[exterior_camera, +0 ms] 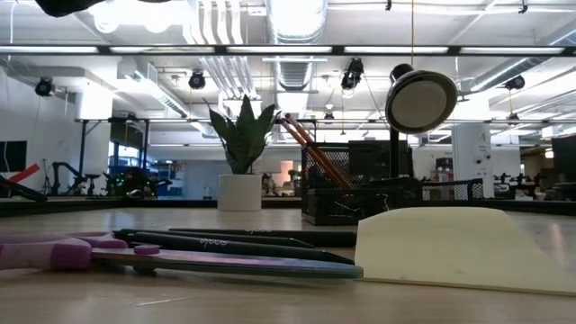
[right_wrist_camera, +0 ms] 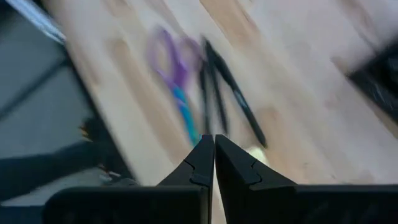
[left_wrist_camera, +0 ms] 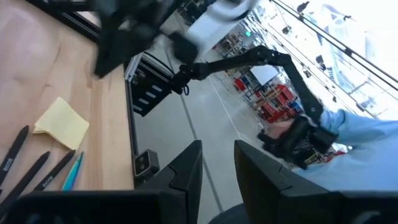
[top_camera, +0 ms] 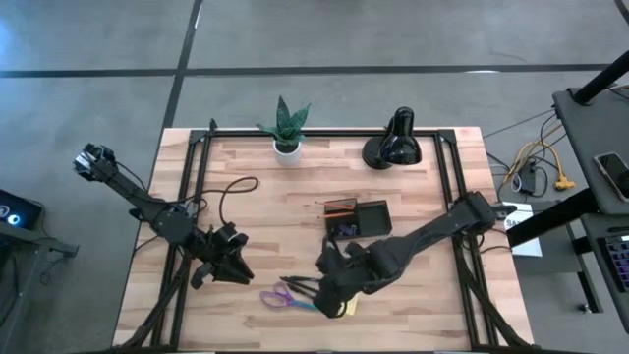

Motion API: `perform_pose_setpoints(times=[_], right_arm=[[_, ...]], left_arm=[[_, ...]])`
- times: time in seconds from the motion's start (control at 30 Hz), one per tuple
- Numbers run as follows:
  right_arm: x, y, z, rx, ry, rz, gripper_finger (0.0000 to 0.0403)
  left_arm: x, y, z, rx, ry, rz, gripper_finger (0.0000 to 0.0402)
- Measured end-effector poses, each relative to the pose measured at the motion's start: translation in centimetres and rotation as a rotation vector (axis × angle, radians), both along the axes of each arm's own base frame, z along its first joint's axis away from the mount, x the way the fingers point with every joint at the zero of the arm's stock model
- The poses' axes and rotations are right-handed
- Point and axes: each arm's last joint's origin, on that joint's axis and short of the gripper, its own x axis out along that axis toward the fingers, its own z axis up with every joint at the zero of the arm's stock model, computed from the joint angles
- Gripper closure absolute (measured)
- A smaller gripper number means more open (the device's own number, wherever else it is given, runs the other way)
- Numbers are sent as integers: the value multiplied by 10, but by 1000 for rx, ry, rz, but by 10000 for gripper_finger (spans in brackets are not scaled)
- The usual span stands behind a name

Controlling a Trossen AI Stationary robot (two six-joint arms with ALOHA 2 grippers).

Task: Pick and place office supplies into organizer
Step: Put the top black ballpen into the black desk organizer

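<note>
The right gripper (top_camera: 327, 295) hangs over the near middle of the wooden table (top_camera: 413, 305), high above the loose supplies; in the right wrist view its two dark fingers (right_wrist_camera: 202, 163) are pressed together tip to tip with nothing between them, pointing down at the scissors and pens; that view is blurred. The left gripper (top_camera: 224, 264) sits over the near left part of the table, well apart from the supplies; its fingers (left_wrist_camera: 186, 171) stand a narrow gap apart and hold nothing.

The purple-handled scissors (top_camera: 282, 297) lie flat near the table's front edge, blades pointing right; in the low view they stretch across the foreground (exterior_camera: 135, 256). The black pens (top_camera: 300, 285) lie side by side just beyond the scissors, touching or nearly touching them; whether they touch cannot be told. The yellow sticky-note pad (exterior_camera: 463, 247) lies just right of the scissor tips, near the front edge, partly under the right gripper in the high view.

The organizer (top_camera: 359, 218) stands at the table's middle, beyond the supplies; orange pencils (exterior_camera: 310, 148) lean upright in its left compartment. At the far edge stand a potted plant (top_camera: 287, 128) on the left and a black desk lamp (top_camera: 395, 143) on the right.
</note>
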Motion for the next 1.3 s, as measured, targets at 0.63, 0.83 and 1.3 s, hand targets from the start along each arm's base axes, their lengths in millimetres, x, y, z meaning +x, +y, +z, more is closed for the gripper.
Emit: perform_pose_setpoints(times=[0.63, 0.83, 1.3], right_arm=[[-14, -27, -115, -119, 193, 130, 386], [-14, -30, -125, -126, 185, 235, 347], [20, -14, -161, -248, 178, 512, 235]], left_arm=[[-10, 7, -24, 151, 231, -3, 325], [-11, 7, -32, 200, 279, -5, 325], [-4, 3, -42, 217, 330, 1, 325]])
